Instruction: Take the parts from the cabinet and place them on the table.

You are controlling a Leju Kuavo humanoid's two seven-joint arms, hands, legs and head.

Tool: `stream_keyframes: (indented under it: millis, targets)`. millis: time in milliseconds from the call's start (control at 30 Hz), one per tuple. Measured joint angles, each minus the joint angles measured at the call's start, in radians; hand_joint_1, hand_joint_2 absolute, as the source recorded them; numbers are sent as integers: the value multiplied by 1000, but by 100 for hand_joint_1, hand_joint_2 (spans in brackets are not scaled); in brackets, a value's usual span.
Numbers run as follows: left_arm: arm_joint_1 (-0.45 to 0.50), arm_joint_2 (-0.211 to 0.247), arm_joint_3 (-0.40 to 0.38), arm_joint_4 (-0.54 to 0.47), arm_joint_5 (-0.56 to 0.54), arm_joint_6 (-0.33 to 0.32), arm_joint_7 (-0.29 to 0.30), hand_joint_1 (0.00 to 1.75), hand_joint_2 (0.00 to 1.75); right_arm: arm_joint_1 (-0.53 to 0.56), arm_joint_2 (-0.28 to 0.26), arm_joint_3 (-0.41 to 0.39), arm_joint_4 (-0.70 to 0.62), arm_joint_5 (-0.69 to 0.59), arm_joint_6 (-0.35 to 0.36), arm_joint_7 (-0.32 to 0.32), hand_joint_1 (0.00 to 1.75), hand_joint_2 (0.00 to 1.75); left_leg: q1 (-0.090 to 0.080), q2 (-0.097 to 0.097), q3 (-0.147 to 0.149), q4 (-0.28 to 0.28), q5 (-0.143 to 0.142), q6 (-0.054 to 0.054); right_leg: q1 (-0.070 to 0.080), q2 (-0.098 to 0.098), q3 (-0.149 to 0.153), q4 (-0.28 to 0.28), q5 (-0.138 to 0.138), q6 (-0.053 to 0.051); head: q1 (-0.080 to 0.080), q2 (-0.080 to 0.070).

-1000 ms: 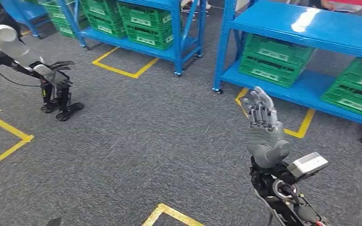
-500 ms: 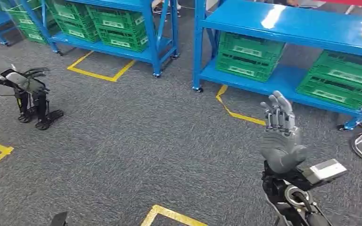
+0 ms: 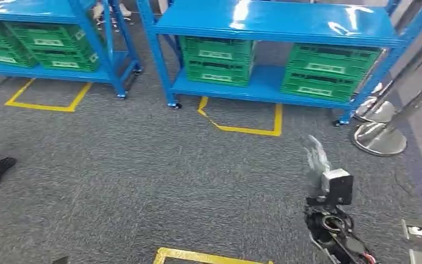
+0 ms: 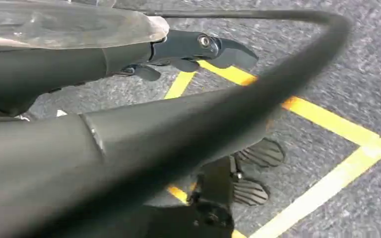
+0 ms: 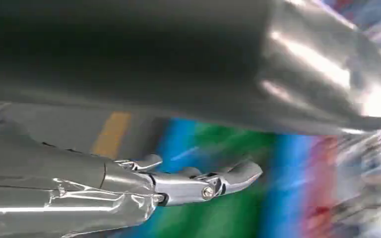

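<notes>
The robot faces the blue cabinet (image 3: 275, 22), whose green crates (image 3: 217, 58) presumably hold the parts, and keeps its right hand (image 3: 317, 159) raised, fingers apart and holding nothing, while its left hand (image 4: 198, 49) hangs low over the carpet, equally unladen.

Right hand (image 3: 317, 160) raised, fingers (image 5: 228, 176) extended, empty; left hand (image 4: 198, 49) empty, fingers loosely extended

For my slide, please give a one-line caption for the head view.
Robot's raised right hand, holding nothing, faces blue shelving stocked with green crates.
</notes>
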Motion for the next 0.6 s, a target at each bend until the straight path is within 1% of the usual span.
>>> stream_keyframes:
  millis: [67,100,133,167,200,233,267,300,333,367,400,433,467,500,533,567,600]
  targets:
    - [0,-3,0,0,5,4,-3,0,0,28,-13,-32,155,-10,5,1,0,0,-6,11,3,2,-2,6,-6,14,1,-7,2,13,3,0]
    - [2,-4,1,0,6,5,-4,0,0,43,-21,-42,225,-16,11,7,0,0,0,21,6,-5,2,12,-1,24,-1,-9,5,20,4,0]
    - [3,-5,2,0,6,5,-6,0,0,59,-26,-52,294,-24,15,12,0,0,5,39,12,-17,7,19,-2,-2,-10,0,-6,22,6,0]
    - [5,-4,2,0,6,3,-9,0,0,73,-26,-61,359,-29,14,19,0,0,5,48,15,-19,6,24,0,-42,-23,35,-34,29,20,0]
    - [8,-4,2,0,5,-1,-12,0,0,84,-26,-68,410,-31,14,28,0,0,3,63,17,-19,3,29,-3,-62,-59,109,-76,33,36,0]
    - [11,-3,2,0,5,-6,-16,0,0,95,-25,-71,462,-36,17,49,0,0,1,78,18,-18,1,31,-7,-70,-103,200,-117,38,43,0]
    - [11,-3,2,0,3,-7,-19,0,0,103,-23,-71,506,-37,24,67,0,0,-1,94,18,-18,-1,33,-10,-75,-140,278,-146,42,44,0]
    - [11,-3,2,0,2,-8,-21,0,0,110,-21,-72,541,-37,31,87,0,0,-1,107,19,-18,-4,31,-13,-78,-162,324,-155,47,45,0]
    - [11,-3,3,0,3,-10,-23,0,0,116,-19,-73,578,-32,37,110,0,0,-1,122,22,-17,-6,29,-18,-80,-157,314,-137,51,50,0]
    - [10,-4,3,0,3,-10,-24,0,0,116,-19,-73,617,-25,42,129,0,0,1,136,26,-17,-11,25,-21,-86,-126,256,-101,54,53,0]
    - [9,-5,3,0,4,-10,-25,0,0,116,-17,-72,644,-22,46,142,0,0,4,149,32,-15,-16,20,-23,-98,-76,163,-55,56,58,0]
    - [8,-5,3,0,5,-10,-27,0,0,116,-14,-72,665,-20,52,154,0,0,5,162,39,-12,-22,13,-23,-132,-22,68,-16,58,63,0]
    - [8,-5,4,0,6,-8,-28,0,0,114,-10,-72,683,-19,56,163,0,0,1,173,44,-10,-29,5,-17,-191,2,17,-28,60,74,0]
    - [7,-4,5,0,6,-6,-30,0,0,109,-8,-73,701,-19,63,169,0,0,-7,183,45,-2,-35,-3,-13,-174,11,14,-24,41,81,0]
    - [5,-3,5,0,7,-5,-32,0,0,109,-5,-73,720,-19,67,177,0,0,-9,192,47,-4,-34,-5,-14,-159,7,18,-25,31,69,0]
    - [1,-3,5,0,6,-5,-32,0,0,111,-5,-72,737,-20,73,186,0,0,-10,203,50,-5,-33,-6,-12,-149,4,20,-25,28,59,0]
    - [-3,-4,5,0,6,-5,-33,0,0,111,-3,-72,753,-23,76,197,0,0,-7,213,54,-7,-34,-10,-10,-136,3,19,-24,21,58,0]
